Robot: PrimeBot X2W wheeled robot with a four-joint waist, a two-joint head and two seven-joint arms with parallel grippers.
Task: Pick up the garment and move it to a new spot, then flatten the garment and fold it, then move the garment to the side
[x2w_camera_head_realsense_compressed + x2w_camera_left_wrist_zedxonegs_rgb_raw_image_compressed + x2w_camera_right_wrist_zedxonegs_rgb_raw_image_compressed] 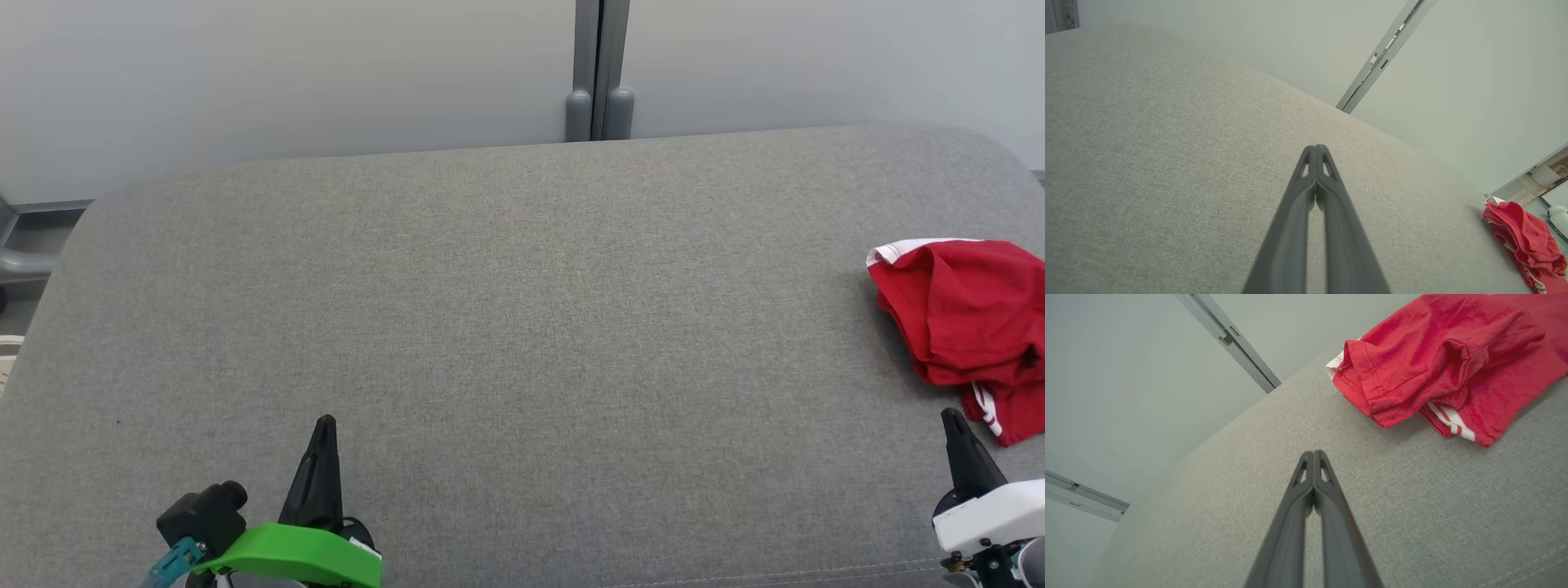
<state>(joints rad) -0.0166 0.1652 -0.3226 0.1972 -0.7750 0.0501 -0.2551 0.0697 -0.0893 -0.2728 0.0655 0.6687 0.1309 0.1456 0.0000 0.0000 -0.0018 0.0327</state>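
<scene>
- The red garment [963, 314] lies bunched, its layers loosely doubled over, at the right edge of the grey padded surface [490, 327]. The head view's border cuts part of it off.
- My left gripper [324, 423] is clenched on nothing, low at the near left and well apart from the cloth.
- My right gripper [951, 416] is also clenched and empty, just beside the garment's striped near hem.
- I judge this fits either a heap waiting for pickup or a rough fold already set aside; I cannot tell which.
- Any grasp would need parted jaws and a pinch through soft layers.
- I see no obstacle between the right gripper and the cloth; a grey post [600, 73] rises behind the surface.
</scene>
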